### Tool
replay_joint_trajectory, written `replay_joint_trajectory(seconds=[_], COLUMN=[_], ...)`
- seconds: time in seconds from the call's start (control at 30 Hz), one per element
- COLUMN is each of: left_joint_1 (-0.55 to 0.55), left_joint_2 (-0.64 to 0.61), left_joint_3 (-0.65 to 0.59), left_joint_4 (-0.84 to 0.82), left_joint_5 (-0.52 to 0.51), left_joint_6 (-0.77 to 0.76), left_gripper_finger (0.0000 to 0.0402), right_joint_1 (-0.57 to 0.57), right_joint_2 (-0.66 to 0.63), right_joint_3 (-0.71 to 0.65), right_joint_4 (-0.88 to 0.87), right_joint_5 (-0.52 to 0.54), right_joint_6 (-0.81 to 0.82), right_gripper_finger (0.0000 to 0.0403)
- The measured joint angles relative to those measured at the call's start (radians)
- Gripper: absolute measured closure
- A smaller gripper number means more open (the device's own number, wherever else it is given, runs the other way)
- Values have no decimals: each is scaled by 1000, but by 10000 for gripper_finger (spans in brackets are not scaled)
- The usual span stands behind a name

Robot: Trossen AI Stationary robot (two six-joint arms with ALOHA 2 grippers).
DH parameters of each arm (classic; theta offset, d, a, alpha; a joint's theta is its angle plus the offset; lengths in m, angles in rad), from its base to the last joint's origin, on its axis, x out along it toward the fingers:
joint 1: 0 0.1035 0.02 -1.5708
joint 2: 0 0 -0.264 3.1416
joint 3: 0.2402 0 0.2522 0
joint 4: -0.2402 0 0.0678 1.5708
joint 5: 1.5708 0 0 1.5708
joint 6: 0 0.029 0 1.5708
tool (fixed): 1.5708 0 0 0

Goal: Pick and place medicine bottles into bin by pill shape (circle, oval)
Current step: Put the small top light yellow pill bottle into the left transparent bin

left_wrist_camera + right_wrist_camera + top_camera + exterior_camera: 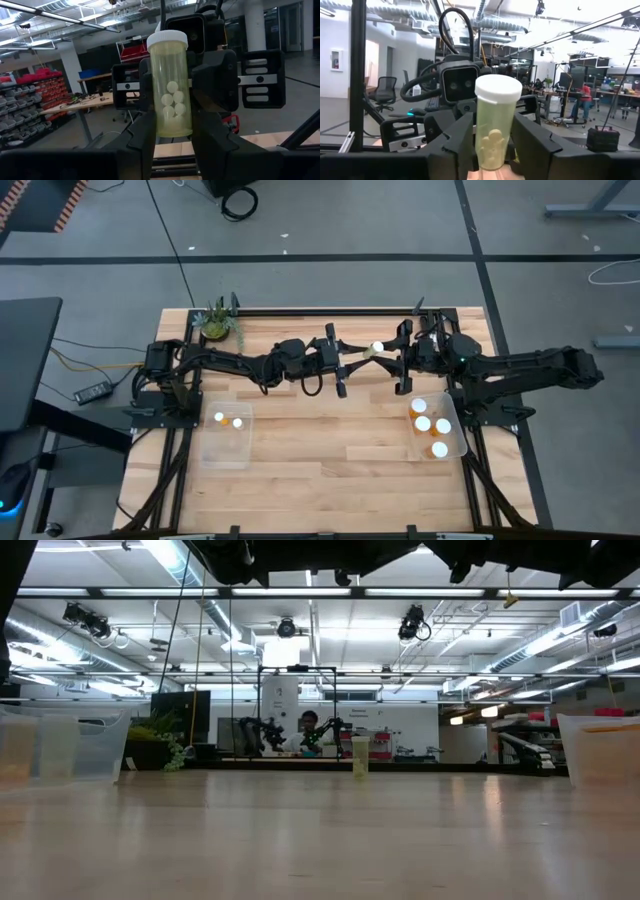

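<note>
Held: pale translucent white-capped pill bottle (376,349) at upper centre, pinched by left tool (362,358), right tool (392,356) closing on it | Binned: six | Left: this one

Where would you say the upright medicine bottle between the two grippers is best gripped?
Grip the medicine bottle on its straight body, below the white cap, closing level from two opposite sides: it stands upright, as the left gripper holds it.

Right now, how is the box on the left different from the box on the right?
The left bin holds two bottles; the right bin holds four. The left bin lies squarely to the table's edges; the right bin sits slightly angled. Both are clear plastic, holding white-capped bottles.
</note>
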Motion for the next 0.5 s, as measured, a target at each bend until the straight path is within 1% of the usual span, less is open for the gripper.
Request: replay_joint_trajectory(seconds=[0.17,0.27,0.5], left_joint_1=[2,3,5], left_joint_2=[0,0,0], left_joint_3=[0,0,1], left_joint_4=[-13,-29,-63], left_joint_5=[0,-2,-3], left_joint_6=[0,0,2], left_gripper_finger=[287,282,266], right_joint_1=[-1,-3,-5], right_joint_2=[19,23,25], right_joint_3=[0,0,0], right_joint_4=[5,-1,-12], right_joint_5=[2,4,4], right_joint_6=[5,5,8], right_gripper_finger=[280,291,293])
